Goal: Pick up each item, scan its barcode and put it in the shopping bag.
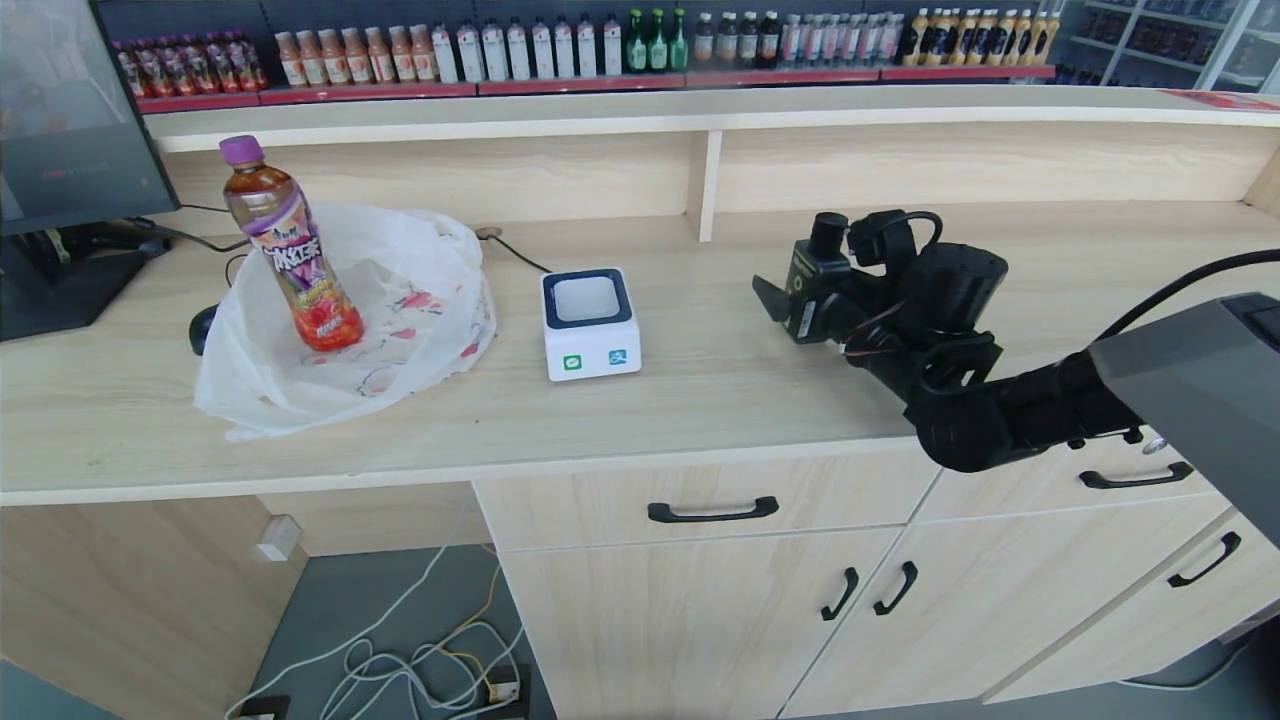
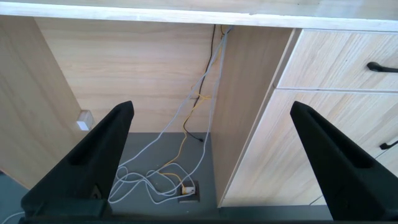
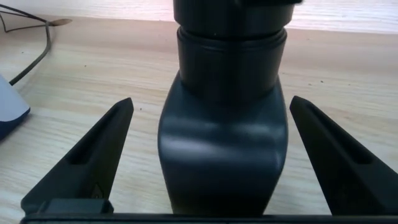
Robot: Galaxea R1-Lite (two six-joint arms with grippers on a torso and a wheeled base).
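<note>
Right hand (image 3: 211, 104) gapes around a dark bottle (image 3: 221, 155) on the counter (image 3: 348, 74); left hand (image 2: 211, 107) gapes below its edge.

Bright, even indoor light from above, soft shadow beneath the shopping bag (image 1: 420, 290) on the pale counter (image 1: 750, 400), glare on the scanner (image 1: 590, 322) top, counter edge bowed by wide-angle distortion, floor (image 1: 400, 600) below dimmer

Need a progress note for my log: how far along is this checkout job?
Done, it seems: the tea bottle stands in the shopping bag. In hand: the right gripper, open, straddles a dark bottle on the counter, not yet gripped. Remaining: lift it, scan it at the white scanner, bag it. The left gripper hangs open below the counter.
</note>
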